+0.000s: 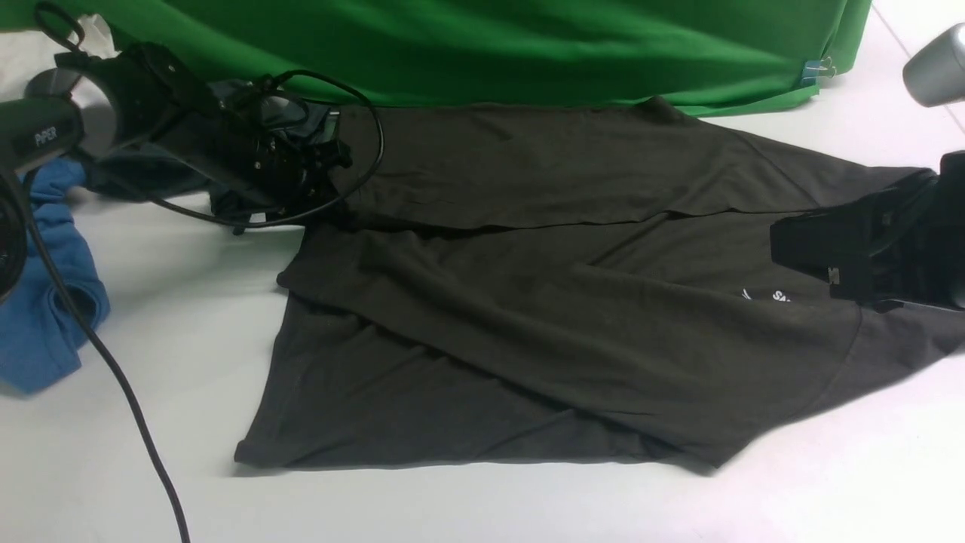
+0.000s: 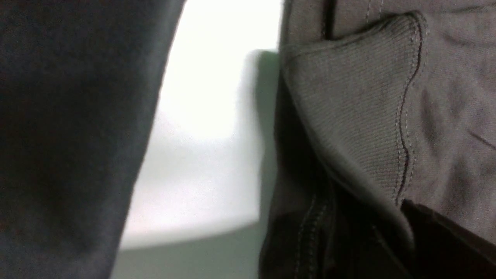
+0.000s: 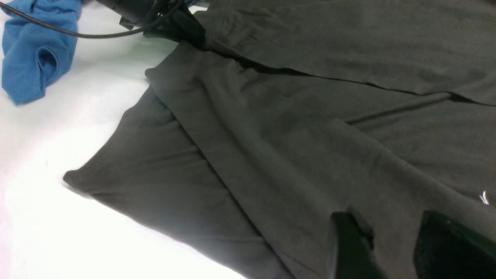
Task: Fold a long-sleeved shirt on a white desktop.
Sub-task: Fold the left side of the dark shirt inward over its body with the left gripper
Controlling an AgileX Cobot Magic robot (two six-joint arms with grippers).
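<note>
Front view: near edge first, the shirt (image 1: 528, 317) is lying spread on the desktop (image 1: 188, 302), partly folded, with a flap lying over its middle. At left a blue garment (image 1: 45, 317) is lying bunched. At the shirt's right end the right gripper (image 1: 780, 249) is hovering high beside the lettering (image 1: 769, 296), fingers (image 3: 348, 248) standing apart, pinching nothing. Farther back the left gripper (image 1: 317, 170) is sitting at the shirt's far-left corner, its fingers closing on the cloth. Behind, the backdrop (image 1: 528, 45) is hanging.

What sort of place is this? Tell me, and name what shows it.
Probably a robot lab or recording setup, not a home: a green cloth backdrop hangs behind a plain white desktop, and a black robot arm reaches the long-sleeved shirt spread there.
</note>
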